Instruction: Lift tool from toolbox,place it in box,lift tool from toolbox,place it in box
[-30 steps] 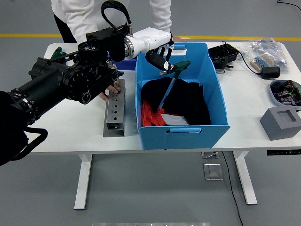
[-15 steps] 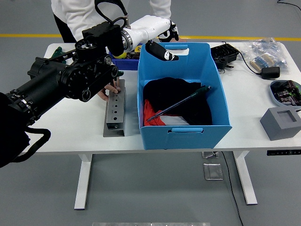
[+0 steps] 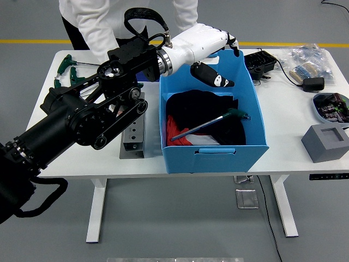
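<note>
Left hand [image 3: 210, 52]: glossy white shell with black fingers, hanging over the far part of the box, fingers loosely spread and holding nothing.
Left arm [image 3: 87, 117]: matte black, jointed, reaching in from the lower left.
Tool [image 3: 210, 123]: long thin dark shaft with a green handle at its right end, lying slantwise inside the box on the black cloth.
Box [image 3: 253, 109]: smooth blue plastic, rectangular, with handle slots in its near and far walls.
Contents: crumpled black cloth [image 3: 204, 106] and a red piece [image 3: 173, 131] at the left.
Metal block [image 3: 132, 135]: grey, long, with a row of round holes, just left of the box.
Green-handled tools [image 3: 66, 63]: lay at the table's far left.
Table [image 3: 76, 158]: flat white top on white legs, grey floor with a yellow line.
Person [image 3: 103, 22]: white sleeves at the far side.
</note>
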Robot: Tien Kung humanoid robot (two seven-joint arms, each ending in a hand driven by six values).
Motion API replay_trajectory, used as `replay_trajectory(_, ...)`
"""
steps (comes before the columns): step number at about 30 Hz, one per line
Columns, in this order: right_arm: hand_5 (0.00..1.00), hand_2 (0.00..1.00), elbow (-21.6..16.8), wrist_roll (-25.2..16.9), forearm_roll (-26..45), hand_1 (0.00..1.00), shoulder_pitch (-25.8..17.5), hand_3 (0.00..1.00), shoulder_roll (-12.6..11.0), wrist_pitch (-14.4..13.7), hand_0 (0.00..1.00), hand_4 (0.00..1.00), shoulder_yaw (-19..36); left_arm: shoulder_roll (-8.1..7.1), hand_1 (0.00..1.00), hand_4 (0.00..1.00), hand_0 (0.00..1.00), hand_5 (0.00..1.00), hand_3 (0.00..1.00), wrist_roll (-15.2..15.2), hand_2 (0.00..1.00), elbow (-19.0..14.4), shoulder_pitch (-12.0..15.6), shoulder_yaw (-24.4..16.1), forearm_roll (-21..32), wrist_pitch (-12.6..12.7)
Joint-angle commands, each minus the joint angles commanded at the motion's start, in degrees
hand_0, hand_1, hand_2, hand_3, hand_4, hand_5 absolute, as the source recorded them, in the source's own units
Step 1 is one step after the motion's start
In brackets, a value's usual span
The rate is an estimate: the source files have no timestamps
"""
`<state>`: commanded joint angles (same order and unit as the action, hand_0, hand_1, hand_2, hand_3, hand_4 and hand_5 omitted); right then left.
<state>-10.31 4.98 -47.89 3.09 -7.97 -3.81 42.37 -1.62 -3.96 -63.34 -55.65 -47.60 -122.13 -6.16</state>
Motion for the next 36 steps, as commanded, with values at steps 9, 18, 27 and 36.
replay_trajectory(9,0.696,0.765,0.0,-0.3,-0.1,0.695,-0.8,0.632,0.6,-0.2,0.710,0.881,1.3,-2.60,0.530,0.923,0.343,0.526,0.639,6.8,0.639,-13.8,17.2,-14.8,6.7,2.3)
replay_trajectory(18,0.696,0.764,0.0,-0.2,-0.8,0.695,-1.3,0.629,0.8,-0.3,0.708,0.877,1.8,-3.69,0.576,0.742,0.438,0.431,0.584,9.8,0.687,-20.8,31.0,-19.3,27.7,15.3)
replay_trajectory(27,0.695,0.764,0.0,0.0,-1.3,0.694,-1.8,0.627,1.1,-0.2,0.703,0.874,1.8,-4.18,0.580,0.745,0.506,0.434,0.585,10.7,0.688,-23.0,38.6,-18.1,50.1,31.1)
replay_trajectory(36,0.691,0.764,0.0,0.0,-1.0,0.691,-1.9,0.624,1.2,-0.2,0.700,0.870,1.7,-3.92,0.583,0.718,0.524,0.395,0.608,10.7,0.689,-22.0,41.3,-17.8,71.1,33.2)
